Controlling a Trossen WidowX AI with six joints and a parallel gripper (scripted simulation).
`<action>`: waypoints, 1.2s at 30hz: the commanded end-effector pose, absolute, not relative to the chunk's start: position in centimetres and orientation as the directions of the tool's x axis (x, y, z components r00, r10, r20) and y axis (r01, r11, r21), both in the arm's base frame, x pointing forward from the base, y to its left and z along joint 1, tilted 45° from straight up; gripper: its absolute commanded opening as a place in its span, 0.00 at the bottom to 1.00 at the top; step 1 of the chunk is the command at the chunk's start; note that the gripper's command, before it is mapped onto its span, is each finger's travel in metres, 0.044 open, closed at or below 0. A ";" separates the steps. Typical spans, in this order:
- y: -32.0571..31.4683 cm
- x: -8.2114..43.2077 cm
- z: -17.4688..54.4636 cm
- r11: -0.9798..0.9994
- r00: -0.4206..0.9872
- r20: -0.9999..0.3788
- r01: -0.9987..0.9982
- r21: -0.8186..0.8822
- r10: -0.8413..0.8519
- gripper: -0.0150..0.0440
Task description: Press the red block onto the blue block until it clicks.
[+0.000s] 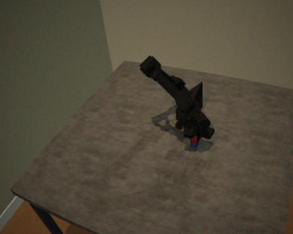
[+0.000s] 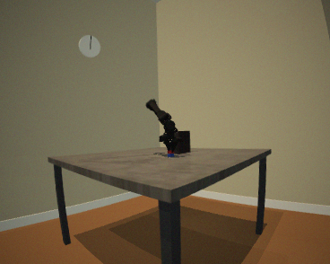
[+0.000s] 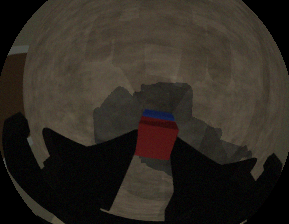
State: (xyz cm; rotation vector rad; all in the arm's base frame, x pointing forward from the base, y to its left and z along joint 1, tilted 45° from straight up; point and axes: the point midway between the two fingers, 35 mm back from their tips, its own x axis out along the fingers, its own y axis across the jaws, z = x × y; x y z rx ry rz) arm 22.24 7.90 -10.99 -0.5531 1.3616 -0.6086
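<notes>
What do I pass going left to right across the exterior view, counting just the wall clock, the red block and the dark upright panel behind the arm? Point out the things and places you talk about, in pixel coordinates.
Wall clock (image 2: 90, 46), red block (image 2: 170, 152) (image 1: 194, 140) (image 3: 157, 141), dark upright panel (image 2: 185, 142) (image 1: 199, 95).
</notes>
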 end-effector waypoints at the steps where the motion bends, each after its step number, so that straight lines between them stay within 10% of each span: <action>1: 7.8 22.3 -11.1 0.726 0.107 -0.718 0.077 -0.683 -0.687 0.25; 20: 7.6 22.4 -11.3 0.728 0.104 -0.720 0.077 -0.682 -0.686 0.25; 28: 7.6 22.4 -11.3 0.728 0.104 -0.720 0.077 -0.682 -0.686 0.61; 36: 7.8 22.4 -11.2 0.728 0.104 -0.721 0.077 -0.681 -0.685 0.63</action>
